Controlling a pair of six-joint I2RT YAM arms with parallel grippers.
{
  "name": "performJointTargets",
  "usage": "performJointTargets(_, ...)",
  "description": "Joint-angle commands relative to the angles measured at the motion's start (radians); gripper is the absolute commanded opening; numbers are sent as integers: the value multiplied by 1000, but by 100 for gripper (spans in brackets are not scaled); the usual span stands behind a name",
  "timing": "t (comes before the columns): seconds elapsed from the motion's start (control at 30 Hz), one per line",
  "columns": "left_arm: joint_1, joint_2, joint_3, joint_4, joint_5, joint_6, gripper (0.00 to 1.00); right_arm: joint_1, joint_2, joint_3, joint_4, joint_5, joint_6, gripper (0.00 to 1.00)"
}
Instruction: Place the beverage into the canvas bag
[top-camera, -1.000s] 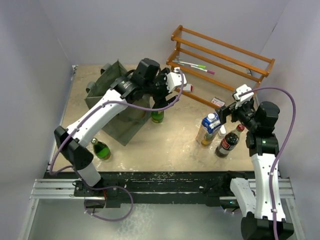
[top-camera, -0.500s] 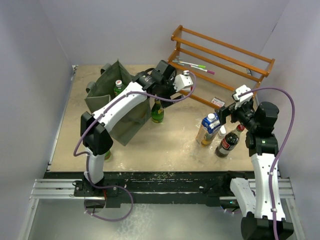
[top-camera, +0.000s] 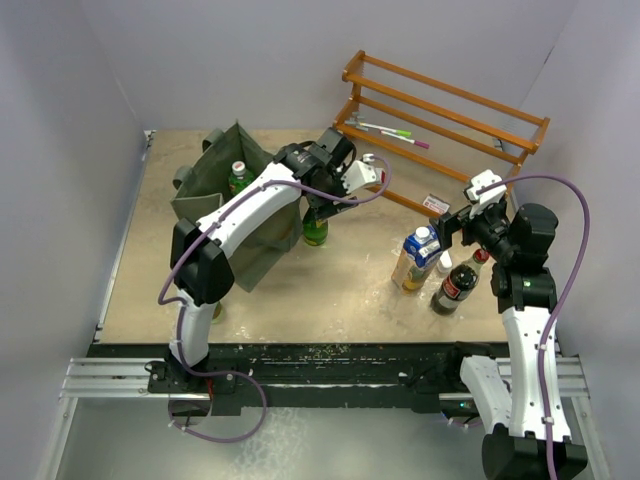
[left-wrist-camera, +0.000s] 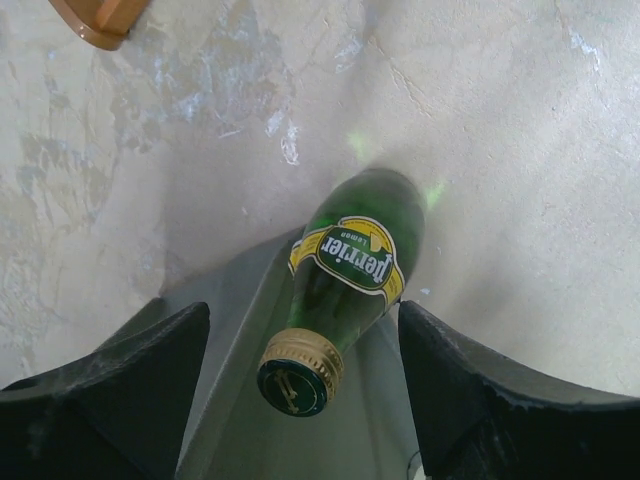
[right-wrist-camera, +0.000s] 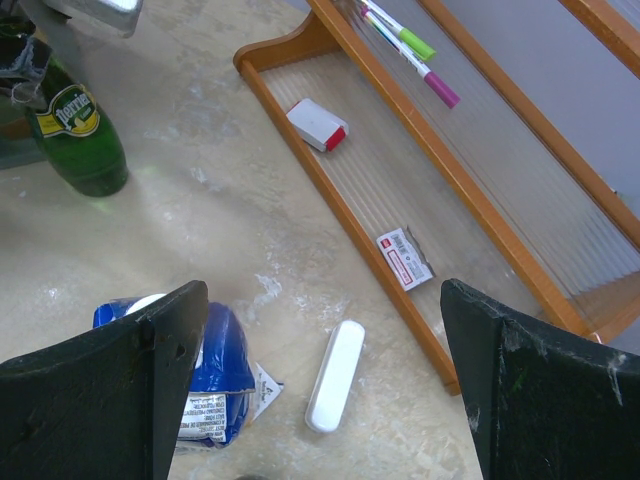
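The canvas bag (top-camera: 232, 205) stands at the back left, dark grey-green, with a capped bottle (top-camera: 238, 172) inside it. A green Perrier bottle (top-camera: 315, 230) stands upright just right of the bag. It also shows in the left wrist view (left-wrist-camera: 350, 265) and in the right wrist view (right-wrist-camera: 78, 132). My left gripper (top-camera: 319, 203) hangs over it, open, with its fingers (left-wrist-camera: 120, 385) on either side of the gold-capped neck and not touching it. My right gripper (top-camera: 456, 223) is open and empty above the carton.
A blue-topped carton (top-camera: 417, 255), a small white bottle (top-camera: 443, 263) and a cola bottle (top-camera: 458, 285) stand at the right. The wooden rack (top-camera: 450, 115) at the back holds markers (right-wrist-camera: 405, 42) and small packets. A white bar (right-wrist-camera: 335, 375) lies on the table.
My left arm has come down over the Perrier bottle. A capped bottle now shows inside the bag. The right arm has not moved.
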Motion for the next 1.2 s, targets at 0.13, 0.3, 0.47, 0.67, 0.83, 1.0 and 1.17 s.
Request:
performJointTargets(0.13, 1, -1, 51, -63, 15, -21, 67, -8, -10, 2, 33, -4, -4, 100)
performJointTargets(0.3, 0, 4, 56, -65, 4, -5, 59, -8, -10, 2, 33, -1, -6, 100)
performJointTargets(0.47, 1, 19, 57, -70, 12, -2, 45, -9, -10, 1, 33, 3, -6, 100)
performJointTargets(0.67, -2, 10, 74, -63, 84, 31, 19, -9, -8, 1, 33, 4, -6, 100)
performJointTargets(0.83, -12, -38, 99, -14, 160, 101, 6, -9, -6, 1, 33, 7, -8, 100)
performJointTargets(1.0, -14, -103, 100, 44, 244, 138, 0, -9, -5, 1, 33, 12, -7, 100)
performJointTargets(1.17, -15, -165, 67, 93, 302, 166, 0, -9, -2, 1, 33, 10, -7, 100)
